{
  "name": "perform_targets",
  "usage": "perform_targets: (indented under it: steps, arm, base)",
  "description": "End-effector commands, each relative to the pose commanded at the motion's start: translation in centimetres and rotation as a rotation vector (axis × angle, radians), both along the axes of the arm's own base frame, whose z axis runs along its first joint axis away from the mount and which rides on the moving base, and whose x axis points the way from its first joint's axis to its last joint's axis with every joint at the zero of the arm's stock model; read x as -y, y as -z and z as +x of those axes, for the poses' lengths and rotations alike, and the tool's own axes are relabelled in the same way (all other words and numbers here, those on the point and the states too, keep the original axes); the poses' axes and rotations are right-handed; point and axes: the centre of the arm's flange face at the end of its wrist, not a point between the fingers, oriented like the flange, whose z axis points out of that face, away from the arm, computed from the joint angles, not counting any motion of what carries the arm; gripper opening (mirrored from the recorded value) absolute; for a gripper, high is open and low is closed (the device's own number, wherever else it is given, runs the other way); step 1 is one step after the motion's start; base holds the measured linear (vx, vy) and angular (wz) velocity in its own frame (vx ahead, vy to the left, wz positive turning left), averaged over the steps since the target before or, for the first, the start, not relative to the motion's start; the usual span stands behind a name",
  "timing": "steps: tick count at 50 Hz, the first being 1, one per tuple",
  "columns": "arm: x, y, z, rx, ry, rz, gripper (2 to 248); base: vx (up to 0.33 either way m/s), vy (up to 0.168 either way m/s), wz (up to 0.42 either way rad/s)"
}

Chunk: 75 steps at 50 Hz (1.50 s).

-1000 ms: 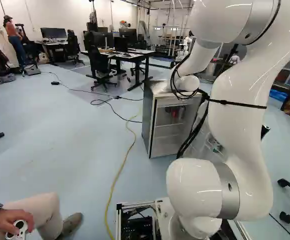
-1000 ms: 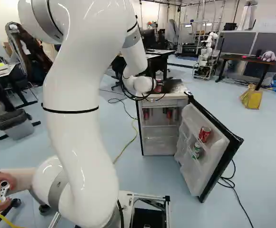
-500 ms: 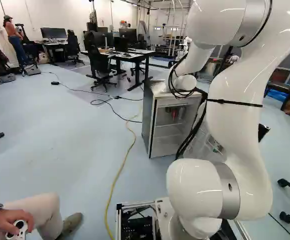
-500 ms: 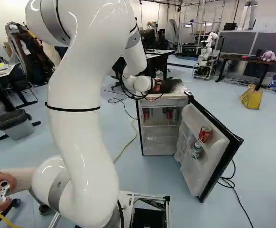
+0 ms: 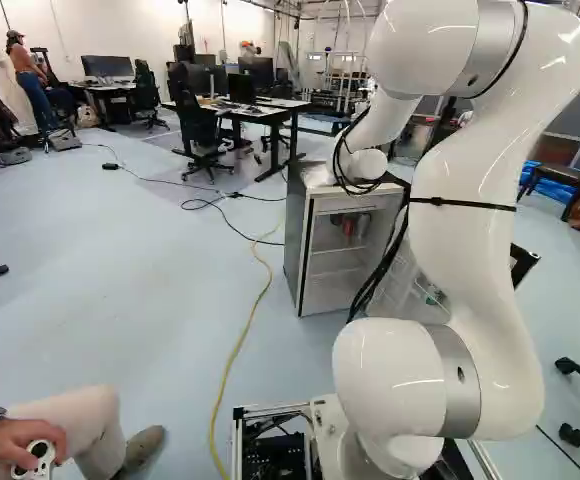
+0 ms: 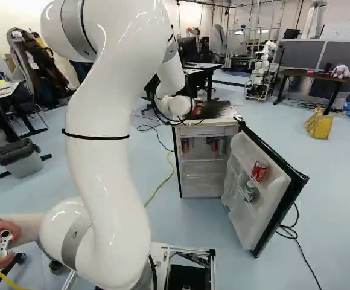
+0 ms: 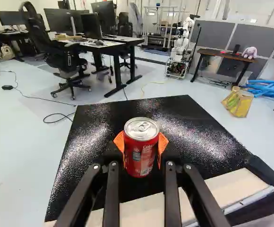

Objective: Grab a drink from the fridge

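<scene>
"Which step are we on?"

"We have our drink, the red can [image 7: 141, 158], clasped in the hand [image 7: 141, 145], with orange pads [image 7: 163, 143] pressing it from two sides. We'd call the grabbing done, and what remains is bringing it away."

"And where are we holding it?"

"Upright, over the black fridge top [image 7: 97, 125]. We can't tell whether its base touches that surface."

"So what does our next move need?"

"If we carry it off, a steady squeeze and a small straight lift first, so we don't scrape the base. Then we'd swing wide of the open door [image 6: 241, 220]. If we mean to leave it up here, we'd want it level and resting before we let go."

"Could we judge the grip from the base views?"

"Hardly. In the right base view the arm [image 6: 105, 157] ends in a patch of red by the fridge top; only the wrist view shows us the pads on the can."

"What does the wrist view hide from us?"

"The inside of the fridge [image 5: 294, 240]. The right base view gives us shelf cans [image 6: 215, 145] and a red door can [image 6: 259, 171]."
</scene>
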Motion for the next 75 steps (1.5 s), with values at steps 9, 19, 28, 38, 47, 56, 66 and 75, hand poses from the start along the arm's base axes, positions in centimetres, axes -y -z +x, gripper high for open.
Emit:
perform_targets:
  steps: [9,19,28,38,47,56,66,75]
  arm:
    - [-0.2,0.1,0.4,0.002,-0.004,-0.001,88]
    - [-0.2,0.1,0.8,0.004,-0.006,-0.001,88]
    - [-0.2,0.1,0.8,0.005,-0.006,-0.001,88]
    - [-0.2,0.1,0.8,0.005,-0.006,-0.001,88]
    - [-0.2,0.2,0.8,0.003,-0.006,-0.001,88]
    - [-0.2,0.6,0.9,-0.003,-0.006,0.001,88]
    - [-0.2,0.7,0.9,-0.004,-0.006,0.001,88]
    - [-0.2,1.1,0.9,-0.010,-0.006,0.002,88]
  base:
    - [0.000,0.000,0.000]
    - [0.000,0.000,0.000]
    - [0.000,0.000,0.000]
    - [0.000,0.000,0.000]
    - [0.000,0.000,0.000]
    - [0.000,0.000,0.000]
    - [0.000,0.000,0.000]
    - [0.000,0.000,0.000]
